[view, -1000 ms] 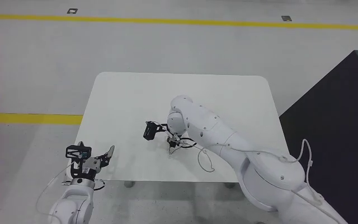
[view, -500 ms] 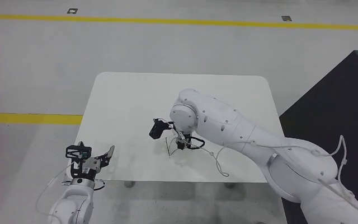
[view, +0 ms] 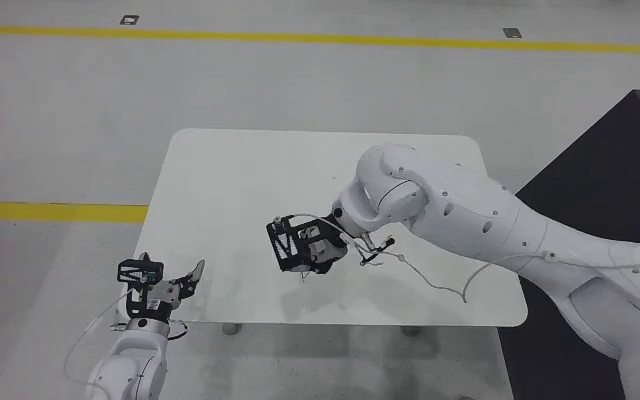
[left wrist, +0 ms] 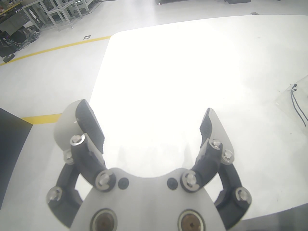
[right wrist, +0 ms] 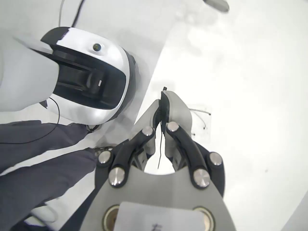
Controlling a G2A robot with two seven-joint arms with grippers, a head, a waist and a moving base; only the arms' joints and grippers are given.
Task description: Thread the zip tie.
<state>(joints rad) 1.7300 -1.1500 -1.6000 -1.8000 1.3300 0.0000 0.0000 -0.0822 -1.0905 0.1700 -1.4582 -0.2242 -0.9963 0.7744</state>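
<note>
A thin black zip tie (right wrist: 159, 145) is pinched between the fingers of my right gripper (right wrist: 163, 97), its small head (right wrist: 164, 88) sticking out past the fingertips. In the top view the right gripper (view: 300, 258) hangs over the front middle of the white table (view: 400, 170), and the tie's tail (view: 301, 274) points down below it. My left gripper (left wrist: 146, 114) stands open with nothing in it over the table's near left corner, also seen in the top view as the left gripper (view: 178, 284).
A clear plastic bag (right wrist: 201, 117) holding more zip ties lies flat on the table just beyond the right gripper; the same bag (left wrist: 296, 102) is far from the left gripper. The table's front edge (view: 300, 322) is close below the right gripper.
The right arm has swung its elbow out to the right and turned its wrist, lifting the zip tie up and to the side. The left arm has not moved.
</note>
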